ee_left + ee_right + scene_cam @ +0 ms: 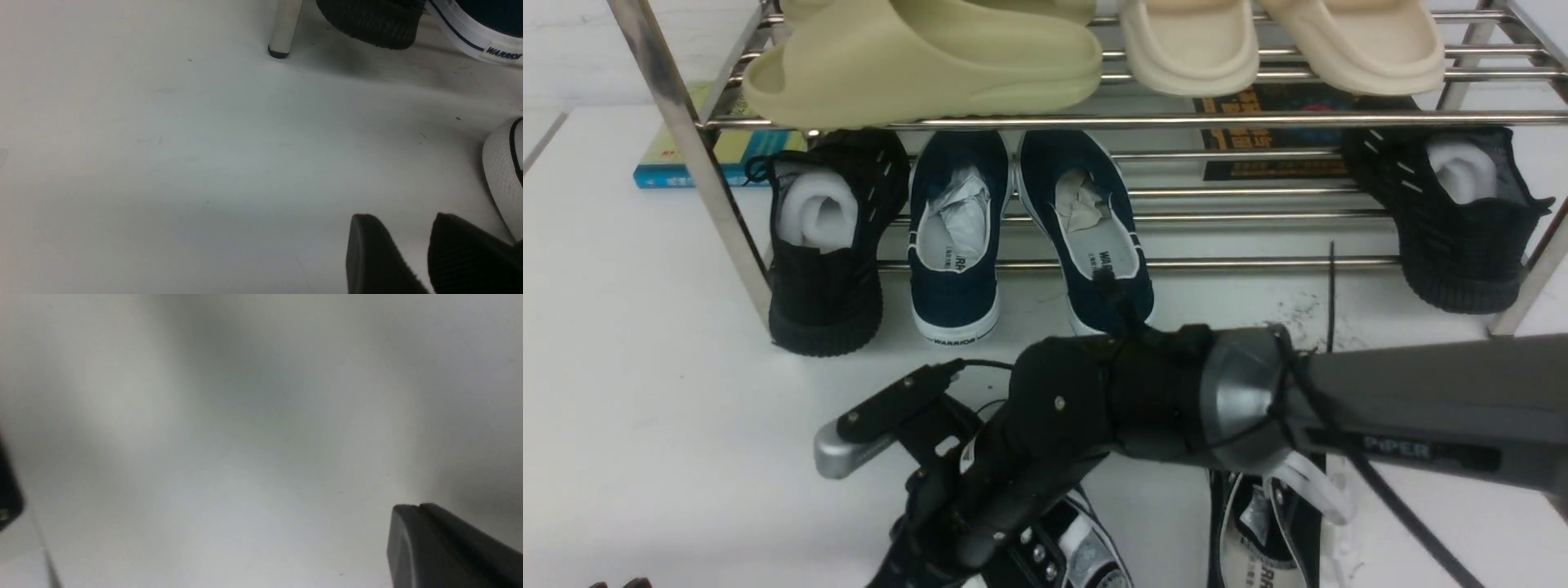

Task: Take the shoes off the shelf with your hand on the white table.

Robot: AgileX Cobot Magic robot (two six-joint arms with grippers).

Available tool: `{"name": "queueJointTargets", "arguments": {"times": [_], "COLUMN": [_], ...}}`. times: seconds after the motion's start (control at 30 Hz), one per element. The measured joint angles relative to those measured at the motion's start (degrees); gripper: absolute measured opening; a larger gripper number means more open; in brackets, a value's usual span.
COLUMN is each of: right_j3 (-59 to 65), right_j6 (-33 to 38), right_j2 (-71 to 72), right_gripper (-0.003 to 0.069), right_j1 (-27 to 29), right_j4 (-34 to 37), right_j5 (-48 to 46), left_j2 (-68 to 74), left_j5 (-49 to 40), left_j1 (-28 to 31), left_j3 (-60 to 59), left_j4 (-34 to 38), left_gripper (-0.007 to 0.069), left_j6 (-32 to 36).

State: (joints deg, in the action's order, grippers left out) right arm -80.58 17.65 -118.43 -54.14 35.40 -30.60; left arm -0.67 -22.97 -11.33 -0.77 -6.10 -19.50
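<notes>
Right claw (419,508) fully closed, empty, close over surface (245,457). Left claw (398,220) slightly parted, empty; sneaker toe cap (500,171) just beside it.

I am wearing black and grey on my right arm (1421,392)
Its dark grey link is carrying pale PIPER lettering (1396,447); a silver collar (1245,392) is meeting a black wrist housing (1143,400) dotted with small screws (1059,403), a black cable (1388,498) is trailing along it, and my left gripper (402,220) is showing ribbed black pads (466,253).
</notes>
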Motion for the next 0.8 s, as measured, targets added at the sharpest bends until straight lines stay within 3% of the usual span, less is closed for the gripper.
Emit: {"name": "queueJointTargets", "arguments": {"times": [0.13, 0.27, 0.43, 0.6, 0.8], "right_j3": [-0.42, -0.76, -0.82, -0.43, -0.26], "right_j6": [-11.6, -26.97, -41.01, -44.14, -42.66], "right_j2": [-0.19, -0.19, 0.48, 4.86, 14.42], "right_gripper": [0.0, 0.0, 0.0001, 0.0003, 0.0003], "right_j1": [0.96, 3.47, 6.29, 6.61, 6.62], "right_j4": [-10.78, -26.72, -42.35, -47.66, -48.03], "right_j5": [1.08, 1.36, -1.75, -6.4, -15.56], "left_j2": [0.0, 0.0, 0.0, 0.0, 0.0], "left_j5": [0.0, 0.0, 0.0, 0.0, 0.0], "left_j1": [0.0, 0.0, 0.0, 0.0, 0.0], "left_j3": [0.0, 0.0, 0.0, 0.0, 0.0], "left_j4": [0.0, 0.0, 0.0, 0.0, 0.0], "left_gripper": [0.0242, 0.0242, 0.0242, 0.0242, 0.0242], "left_j6": [0.0, 0.0, 0.0, 0.0, 0.0]}}
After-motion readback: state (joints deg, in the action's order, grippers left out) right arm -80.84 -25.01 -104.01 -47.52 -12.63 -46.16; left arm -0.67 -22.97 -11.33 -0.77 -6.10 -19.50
